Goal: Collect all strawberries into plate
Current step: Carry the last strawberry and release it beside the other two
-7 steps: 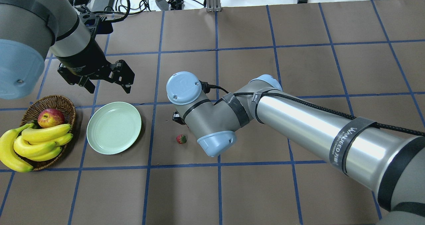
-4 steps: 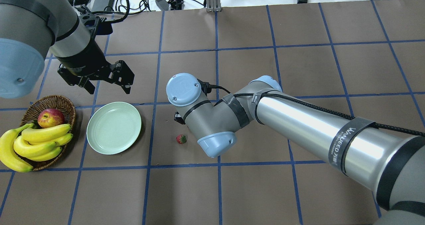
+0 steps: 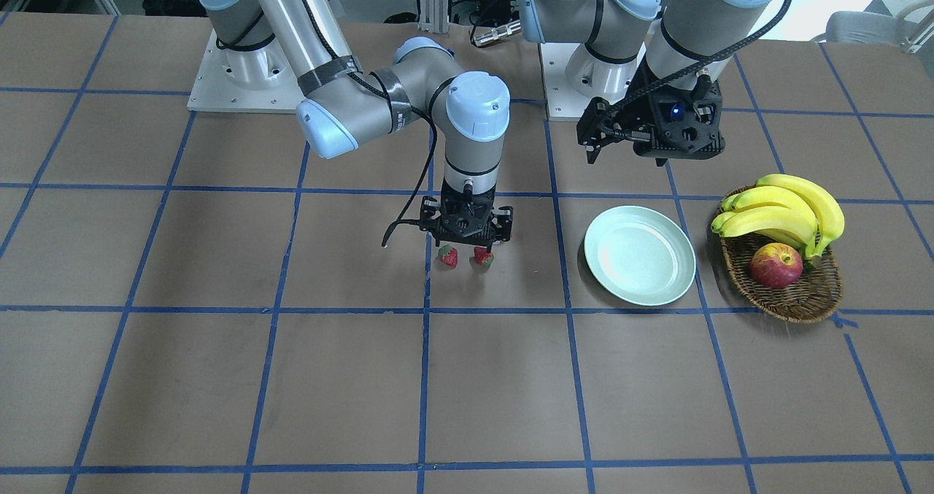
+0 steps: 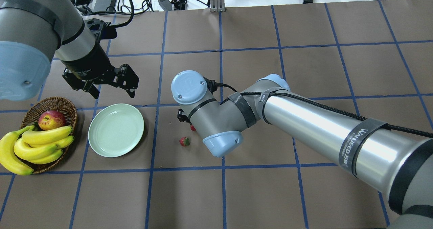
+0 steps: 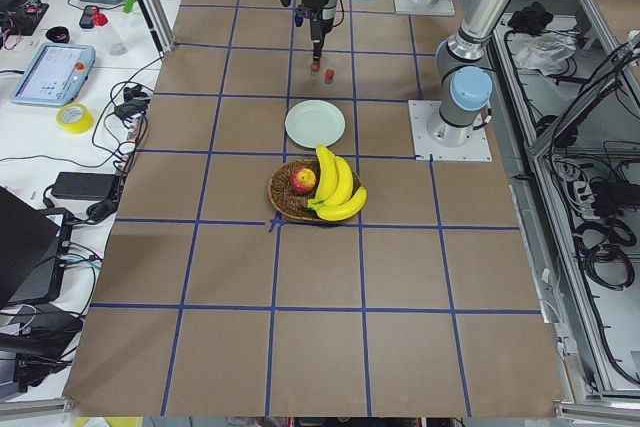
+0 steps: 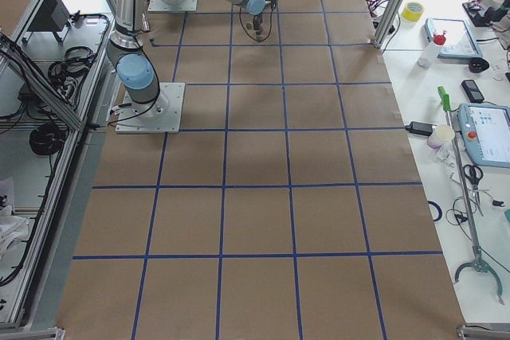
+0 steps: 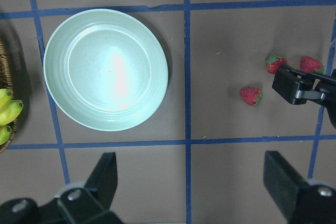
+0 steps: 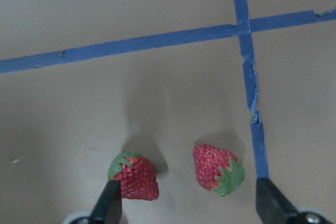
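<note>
Three strawberries (image 7: 275, 62) lie on the bare table (image 4: 257, 195), mid-surface and well apart from every edge. All are outside the plate (image 4: 116, 130). Two sit side by side, close but not touching, just beside a blue tape line (image 8: 251, 93) where it crosses another. Their green caps point different ways. The third strawberry (image 4: 184, 141) lies alone, a bit closer to the plate and to the robot-side edge. It is near the pair, not touching.

The right gripper (image 3: 467, 244) points straight down over the pair, jaws spread wide, nothing held. Its fingertips (image 8: 108, 203) are low, close to the table. In the right wrist view both strawberries show between the tips. One tip sits right at the strawberry with its cap up; cannot tell if it touches. In the overhead view the right arm's wrist covers most of the pair.

The plate lies flat on the table, toward the left end from the strawberries and well apart from them.

The basket (image 4: 69, 107) is just beside the plate on its left-end side, with a small gap. It holds the bananas (image 4: 40, 141) and the apple (image 4: 51, 119). The bananas hang over the rim toward the robot-side edge.

The left gripper (image 4: 113, 94) hangs in the air near the plate's robot-side edge. Its jaws are wide open, nothing between them. Its wrist camera looks down on the plate and all three strawberries.
</note>
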You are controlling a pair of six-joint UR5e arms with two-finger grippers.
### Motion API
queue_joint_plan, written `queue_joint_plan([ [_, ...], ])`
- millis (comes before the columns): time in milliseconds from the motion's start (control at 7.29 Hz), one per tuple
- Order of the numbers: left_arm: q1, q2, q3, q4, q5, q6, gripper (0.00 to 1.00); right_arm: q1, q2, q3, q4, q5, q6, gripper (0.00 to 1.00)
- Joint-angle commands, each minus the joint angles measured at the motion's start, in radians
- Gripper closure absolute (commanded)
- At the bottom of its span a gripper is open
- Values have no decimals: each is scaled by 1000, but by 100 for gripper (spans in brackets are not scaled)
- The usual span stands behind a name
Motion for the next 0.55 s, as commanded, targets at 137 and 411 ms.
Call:
queue_joint_plan([
  [137,6,-5,-6,-2,-7,-4,0,-189,-140,-10,129,7,-285,0],
  [411,13,-11,-10,-9,-8,-32,0,-347,-206,-107,356,61,-395,0],
])
